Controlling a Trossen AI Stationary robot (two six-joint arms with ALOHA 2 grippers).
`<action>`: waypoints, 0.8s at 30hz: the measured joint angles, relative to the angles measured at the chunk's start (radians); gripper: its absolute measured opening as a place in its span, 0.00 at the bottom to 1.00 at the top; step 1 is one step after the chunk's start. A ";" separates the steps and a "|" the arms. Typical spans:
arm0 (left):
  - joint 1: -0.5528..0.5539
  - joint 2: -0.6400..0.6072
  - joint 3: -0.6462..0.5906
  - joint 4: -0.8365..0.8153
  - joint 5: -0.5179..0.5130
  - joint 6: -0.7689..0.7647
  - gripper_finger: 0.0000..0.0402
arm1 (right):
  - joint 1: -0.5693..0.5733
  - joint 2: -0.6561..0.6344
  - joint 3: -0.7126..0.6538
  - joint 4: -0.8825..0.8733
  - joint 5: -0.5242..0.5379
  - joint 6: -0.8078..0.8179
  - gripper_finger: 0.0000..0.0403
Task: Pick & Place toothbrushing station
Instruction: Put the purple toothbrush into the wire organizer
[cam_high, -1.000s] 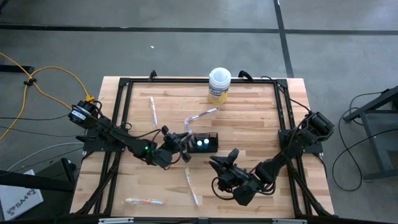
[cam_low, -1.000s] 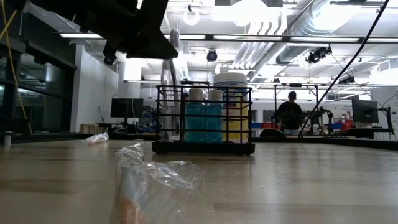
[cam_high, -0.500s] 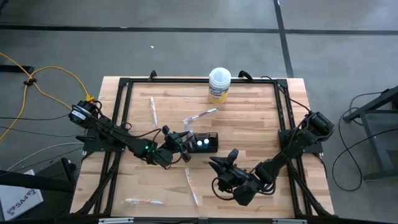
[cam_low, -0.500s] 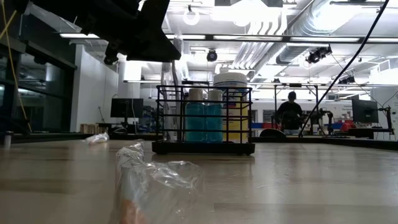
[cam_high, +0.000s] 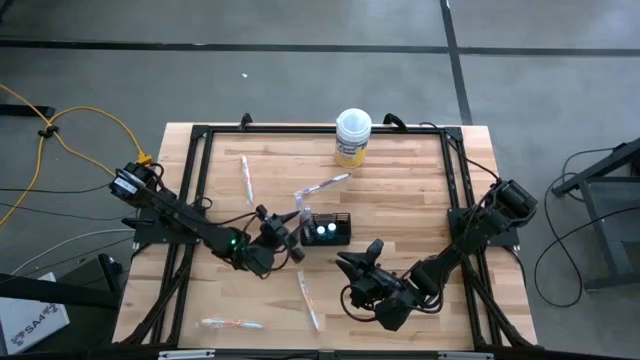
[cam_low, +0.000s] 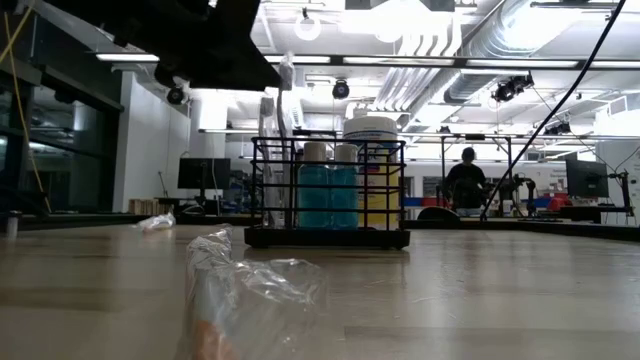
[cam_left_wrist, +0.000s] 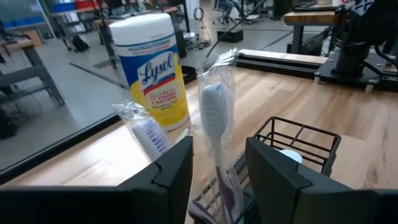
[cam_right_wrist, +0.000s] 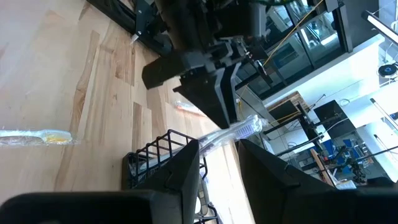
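My left gripper (cam_high: 285, 232) hung just beside the left end of the black wire-mesh holder (cam_high: 329, 229), which stood near the middle of the table (cam_high: 400, 200). My jaws stood apart, and between them, seen from the left wrist, rose a wrapped toothbrush (cam_left_wrist: 214, 118), head up, its lower end down in the holder; I could not tell whether the fingers (cam_left_wrist: 177, 171) touched the wrapper. A second wrapped toothbrush (cam_left_wrist: 148, 132) leaned beside it. Inside the holder stood two teal tubes (cam_low: 327, 185) with white caps, upright and side by side.

The yellow wipes tub (cam_high: 352, 137) sat at the far edge of the table, well apart from the holder. Other wrapped toothbrushes lay flat on the wood: one (cam_high: 245, 178) toward the far left, one (cam_high: 308, 300) nearer the front, one (cam_high: 232, 323) at the front left edge, and one (cam_high: 328, 184) between holder and tub.

My right gripper (cam_high: 357, 265) waited near the front of the table, right of the holder, with its jaws part open and nothing in them.
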 joint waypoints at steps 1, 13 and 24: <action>-0.006 0.000 0.000 0.000 -0.011 0.001 0.36 | 0.000 0.000 0.000 0.000 0.000 0.000 0.26; -0.076 -0.006 0.000 0.033 0.005 0.032 0.36 | 0.000 0.000 0.000 0.000 0.000 0.007 0.26; -0.123 -0.032 0.000 0.065 0.306 -0.062 0.36 | 0.000 0.000 0.000 0.000 -0.032 0.022 0.26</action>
